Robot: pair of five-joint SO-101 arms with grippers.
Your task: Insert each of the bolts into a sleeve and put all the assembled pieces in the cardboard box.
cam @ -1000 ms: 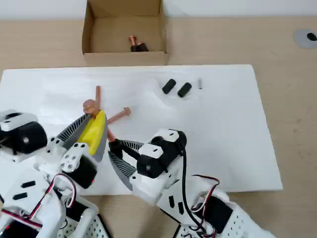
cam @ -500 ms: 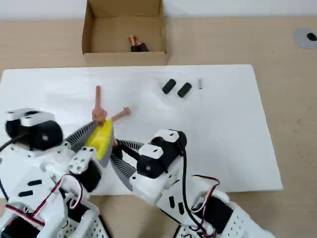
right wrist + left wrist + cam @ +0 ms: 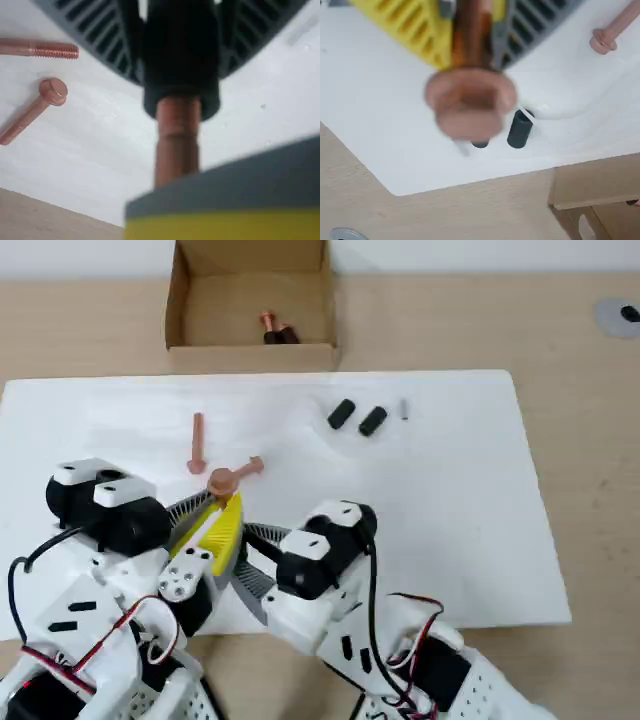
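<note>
Comparing with a second ago: carried the gripped bolt (image 3: 222, 480) rightward with the left arm (image 3: 110, 510), away from the straight loose bolt (image 3: 197, 443) and over the threaded end of the slanted loose bolt (image 3: 248, 469). Kept the right arm (image 3: 320, 550) where it was, and left everything loose on the sheet unmoved. Nearest the bases, both arms bent low and forward, side by side, tips meeting. Left jaws, one yellow and one grey, shut on the shank of the gripped bolt, flanged head outermost and pointing away from the robot. Right jaws, dark grey, shut on a black gripped sleeve (image 3: 181, 55). From the right wrist, copper shank running straight from the yellow-and-grey jaw up to the sleeve's open end, with a bare stretch between; cannot tell how far inside. Beyond the tips, on the white sheet (image 3: 450, 520), the two loose bolts near each other. Farther out and well apart to the right, a first spare sleeve (image 3: 341, 414) and a second spare sleeve (image 3: 372, 421) just beside each other, with a small grey pin (image 3: 404, 409) near them on the right. Under the sheet, a pale wooden worktop (image 3: 590, 440). Farthest out, just beyond the sheet's far edge, the cardboard box (image 3: 178, 300), open-topped, holding two assembled pieces (image 3: 275, 328) near its front wall. Off at the far right of the worktop, a grey disc (image 3: 618, 315).
</note>
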